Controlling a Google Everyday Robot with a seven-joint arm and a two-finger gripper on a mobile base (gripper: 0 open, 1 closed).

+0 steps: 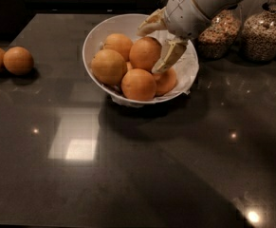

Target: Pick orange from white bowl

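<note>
one white bowl [91, 42]. five oranges show in it, counting the orange [140, 57] at the one gripper [150, 50], which is over the bowl's right half; a sixth may sit half hidden among them. two more oranges [18, 61] on the table [175, 175]. two glass jars [265, 32].

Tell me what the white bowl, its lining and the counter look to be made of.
The white bowl looks thin and matte, likely plastic or paper; no glaze glints. The lining is crinkled white paper. The counter looks like dark polished stone, mirroring lamps. The gripper is in the bowl, jaws open astride the orange.
</note>
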